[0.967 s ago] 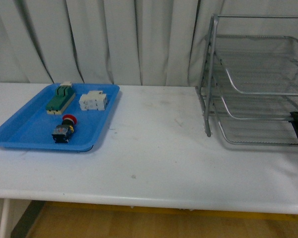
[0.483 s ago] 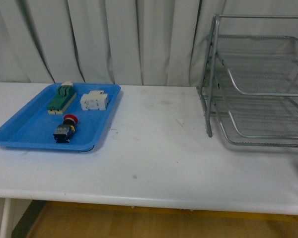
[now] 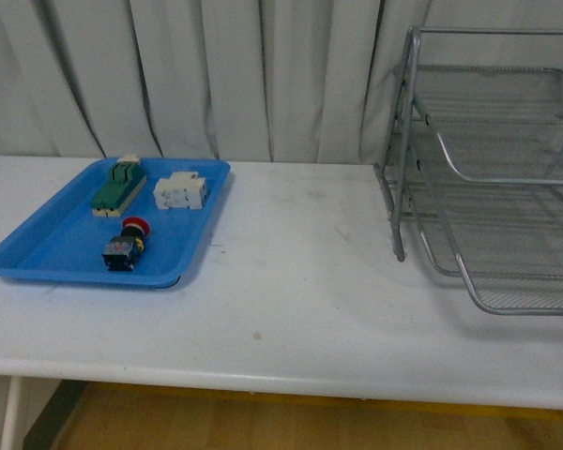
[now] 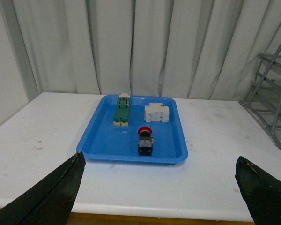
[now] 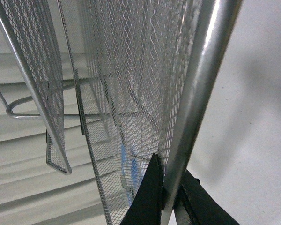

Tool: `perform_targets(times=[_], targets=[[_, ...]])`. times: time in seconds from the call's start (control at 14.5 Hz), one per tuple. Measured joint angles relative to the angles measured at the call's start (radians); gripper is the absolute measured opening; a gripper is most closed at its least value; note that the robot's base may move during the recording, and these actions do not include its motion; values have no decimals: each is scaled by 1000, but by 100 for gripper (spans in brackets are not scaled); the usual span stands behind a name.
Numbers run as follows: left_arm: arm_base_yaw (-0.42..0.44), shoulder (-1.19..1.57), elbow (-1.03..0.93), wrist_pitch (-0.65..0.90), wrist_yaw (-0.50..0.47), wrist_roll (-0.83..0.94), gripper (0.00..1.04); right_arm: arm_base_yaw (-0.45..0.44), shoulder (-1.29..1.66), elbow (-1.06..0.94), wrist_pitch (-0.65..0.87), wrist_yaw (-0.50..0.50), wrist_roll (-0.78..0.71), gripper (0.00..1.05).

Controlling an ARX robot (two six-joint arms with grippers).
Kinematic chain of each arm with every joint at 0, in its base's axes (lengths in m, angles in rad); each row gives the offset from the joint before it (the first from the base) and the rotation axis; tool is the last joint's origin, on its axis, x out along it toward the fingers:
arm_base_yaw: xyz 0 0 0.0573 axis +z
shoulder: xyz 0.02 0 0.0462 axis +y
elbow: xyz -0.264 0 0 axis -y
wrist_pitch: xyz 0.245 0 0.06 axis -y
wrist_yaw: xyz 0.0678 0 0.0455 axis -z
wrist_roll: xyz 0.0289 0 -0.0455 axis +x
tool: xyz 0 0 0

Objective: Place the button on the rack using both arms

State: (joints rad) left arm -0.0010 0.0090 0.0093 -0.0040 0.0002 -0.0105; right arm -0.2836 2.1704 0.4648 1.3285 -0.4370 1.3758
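Now, the red mushroom-capped black plastic button lies in the flat blue plastic tray, at 9 o'clock in our front view and at 6 o'clock from the green-and-beige block. Our left gripper gapes wide and empty, well apart from it. Our right gripper is pinched on a tube of the silver three-tier wire-mesh metal rack at 3 o'clock. The pull from that clamp draws the rack's lower basket out and down. Risk: the rounded cap may slip out of a sloppy pinch.
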Motion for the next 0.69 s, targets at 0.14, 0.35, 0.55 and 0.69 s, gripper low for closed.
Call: perform_targets(times=[0.14,0.35,0.55,0.69], targets=[[0,0,0,0,0,0,98,-17,-31,-46,-8,-18,-13,4],[0,0,0,0,-1,0,98,-47,-50,-69,-27,-3,-78,35],[0,0,0,0,0,0,98,-58,-50,-74,-39,22,-87,70],[0,0,0,0,0,0,98,-56,-52,-83,-41,23,-87,96]])
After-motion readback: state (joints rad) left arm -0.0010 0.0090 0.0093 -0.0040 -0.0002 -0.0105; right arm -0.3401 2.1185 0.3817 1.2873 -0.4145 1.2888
